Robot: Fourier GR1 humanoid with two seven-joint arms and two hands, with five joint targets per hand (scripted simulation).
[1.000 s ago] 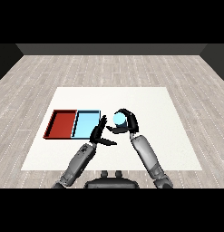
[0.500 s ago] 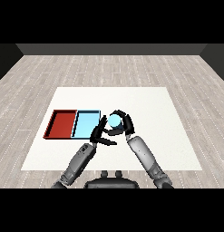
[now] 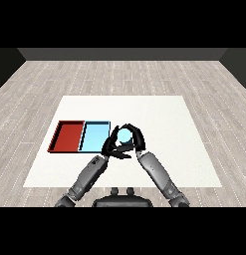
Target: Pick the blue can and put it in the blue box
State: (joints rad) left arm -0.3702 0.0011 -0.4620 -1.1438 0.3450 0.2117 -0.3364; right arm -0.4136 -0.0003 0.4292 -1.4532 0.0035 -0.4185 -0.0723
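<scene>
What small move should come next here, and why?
Probably close the left hand round the can to take it from the right hand. The right robot hand curls round the can just right of the blue tray's rim, and the left hand is open beside it.

The floor point(image 3: 144, 74) looked like pale matt wood planks; the table point(image 3: 164, 119) was smooth matt white; the forearms point(image 3: 157, 172) looked like grey metal.

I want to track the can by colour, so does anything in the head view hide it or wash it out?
Head view: even lighting, no glare. The blue can is partly covered by the right hand curled round it and the left hand beside it. Its pale blue nearly matches the light blue tray just left of it.
</scene>
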